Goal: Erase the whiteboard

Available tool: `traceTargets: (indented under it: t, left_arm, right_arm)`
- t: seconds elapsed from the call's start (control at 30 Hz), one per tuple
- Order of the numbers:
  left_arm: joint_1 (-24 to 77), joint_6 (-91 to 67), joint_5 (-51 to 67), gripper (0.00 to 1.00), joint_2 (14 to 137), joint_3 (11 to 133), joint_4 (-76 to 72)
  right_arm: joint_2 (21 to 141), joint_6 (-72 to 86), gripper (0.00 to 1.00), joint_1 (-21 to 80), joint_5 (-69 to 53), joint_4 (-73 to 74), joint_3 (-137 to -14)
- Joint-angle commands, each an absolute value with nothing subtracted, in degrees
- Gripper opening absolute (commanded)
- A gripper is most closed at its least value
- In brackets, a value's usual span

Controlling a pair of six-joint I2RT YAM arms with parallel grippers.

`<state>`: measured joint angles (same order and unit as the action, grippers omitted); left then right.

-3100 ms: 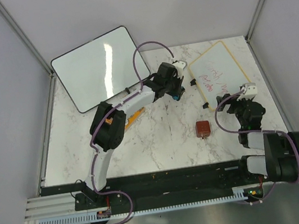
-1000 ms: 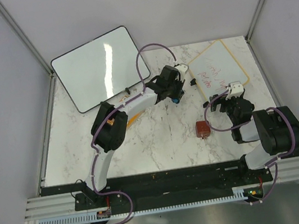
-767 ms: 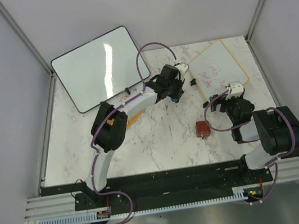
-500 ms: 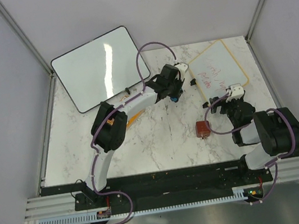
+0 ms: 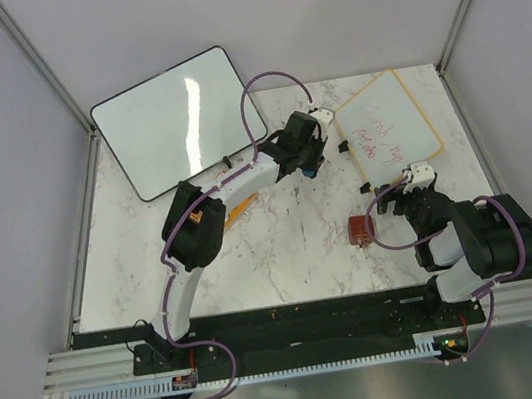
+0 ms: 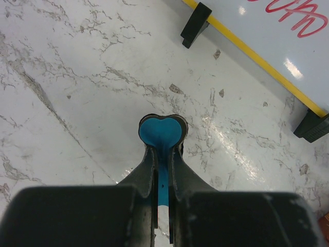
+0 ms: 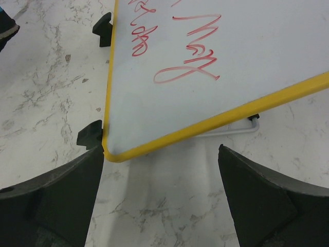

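Squarely at the corner: right fingers spread before the yellow-framed board

The marble table [image 5: 285, 257] lies under both grippers. Far off to the left of the left gripper [image 6: 162, 135], beyond its elbow, a large black-framed blank board [image 5: 173, 123] hangs over the table's back left edge. The whiteboard [image 5: 388, 124], thin yellow frame and red handwriting [image 7: 187, 67] on its white face, sits between the two end effectors: just to the right of the left gripper, and directly ahead of the right gripper [image 7: 160, 159].

The right gripper's jaws are spread wide and hold nothing. In the right wrist view the board's near corner sits in the gap between them, close to the left finger, while the near yellow edge runs up and away towards the right finger. Whether either finger touches the frame cannot be told.

The left gripper is pressed together, its tips holding a blue eraser with a heart-shaped end just above the marble, with the board's long yellow edge ahead and to its right, apart from it.

A small brown block [image 5: 360, 230] rests on the table left of the right gripper. Black clip feet [image 7: 90, 136] grip the frame, one just ahead of the right gripper's left finger. A thin wire leg [image 7: 231, 131] shows under the board's near edge.
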<state>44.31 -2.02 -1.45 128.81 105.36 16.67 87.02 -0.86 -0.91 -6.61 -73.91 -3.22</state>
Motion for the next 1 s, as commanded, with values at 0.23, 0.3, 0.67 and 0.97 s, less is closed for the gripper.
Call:
traceTargets:
  t: [0.23,0.3,0.67,0.97]
  left_arm:
    - [43.9,-0.1,-2.6,0.02,128.6,106.6,16.7]
    - [43.9,1.4,-2.9,0.02,128.4,106.3,16.8]
    - [43.9,1.0,-2.0,0.02,128.6,107.1,17.2]
    - [44.0,0.4,-1.5,0.02,128.1,105.9,17.2]
  right_arm:
    - [87.4,-0.7,0.98,-0.6,-5.5,-99.3,2.7]
    - [86.8,0.0,0.98,-0.9,-6.4,-100.7,3.0]
    - [74.0,2.6,0.98,-7.1,-18.4,-100.5,1.7]
    - [71.7,13.0,0.98,-10.4,-25.4,-92.2,-8.3]
